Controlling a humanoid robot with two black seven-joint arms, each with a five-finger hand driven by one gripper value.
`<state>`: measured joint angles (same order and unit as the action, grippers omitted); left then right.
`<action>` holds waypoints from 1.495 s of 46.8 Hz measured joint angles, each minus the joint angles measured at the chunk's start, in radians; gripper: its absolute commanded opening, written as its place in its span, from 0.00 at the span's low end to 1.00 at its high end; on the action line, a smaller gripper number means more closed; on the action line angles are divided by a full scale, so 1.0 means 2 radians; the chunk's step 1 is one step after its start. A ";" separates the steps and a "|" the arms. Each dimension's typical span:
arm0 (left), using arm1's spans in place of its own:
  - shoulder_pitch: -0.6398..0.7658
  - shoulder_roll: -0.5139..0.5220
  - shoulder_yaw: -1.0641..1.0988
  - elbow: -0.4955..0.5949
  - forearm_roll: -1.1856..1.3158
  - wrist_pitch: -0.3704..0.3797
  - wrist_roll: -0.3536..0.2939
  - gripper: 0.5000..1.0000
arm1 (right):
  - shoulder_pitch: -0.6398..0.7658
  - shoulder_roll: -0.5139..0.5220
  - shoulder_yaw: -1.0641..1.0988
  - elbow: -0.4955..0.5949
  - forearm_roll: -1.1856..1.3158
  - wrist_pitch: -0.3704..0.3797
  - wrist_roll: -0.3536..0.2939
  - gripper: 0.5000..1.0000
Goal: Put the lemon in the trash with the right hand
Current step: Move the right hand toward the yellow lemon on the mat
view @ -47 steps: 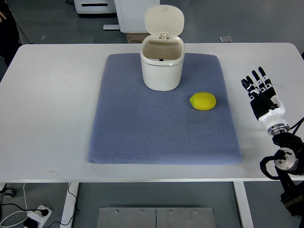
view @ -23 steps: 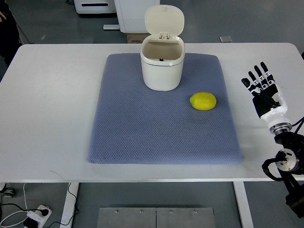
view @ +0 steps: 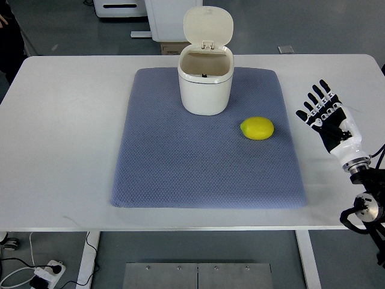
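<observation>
The right hand (view: 328, 117) is hovering over the bare tabletop (view: 66, 138) off the right edge of the blue mat (view: 180, 162), with its fingers (view: 314, 99) spread wide and holding nothing. The left arm is not showing anywhere in the top view.

The lemon (view: 257, 128) is lying on the mat, toward its right side, near the hand but apart from it. It is sitting just in front and to the right of the trash bin (view: 205, 84), not touching it. The bin is standing upright at the far middle of the mat with its hinged lid (view: 208, 27) tipped back, so the mouth is standing open.

Judged status: the grasp is not yet made; the reach toward the fruit is the step in hand.

Risks noted:
- The lemon is rounded and smooth; a sideways brush from the fingertips is likely to send it rolling across the mat, possibly against the bin.
- A shallow or off-centre closure could squeeze it out of the grip.
- On transfer, the raised lid and the narrow mouth are leaving little margin; a low approach could knock the light bin over or tip the lid shut.
</observation>
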<state>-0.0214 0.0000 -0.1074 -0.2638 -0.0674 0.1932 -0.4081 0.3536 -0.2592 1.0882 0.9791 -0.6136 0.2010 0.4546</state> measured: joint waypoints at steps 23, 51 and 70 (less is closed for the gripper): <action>0.000 0.000 0.000 0.000 0.000 0.000 0.000 1.00 | 0.023 -0.007 -0.051 0.001 -0.001 -0.001 0.004 1.00; 0.000 0.000 0.000 0.000 0.000 0.000 0.000 1.00 | 0.091 -0.040 -0.213 -0.005 -0.003 -0.058 0.052 1.00; 0.000 0.000 0.000 0.000 0.000 0.000 0.000 1.00 | 0.099 -0.028 -0.238 -0.038 -0.002 -0.070 0.062 0.99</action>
<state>-0.0215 0.0000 -0.1074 -0.2639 -0.0675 0.1932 -0.4080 0.5520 -0.3155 0.6118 0.9041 -0.6185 0.0613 0.5781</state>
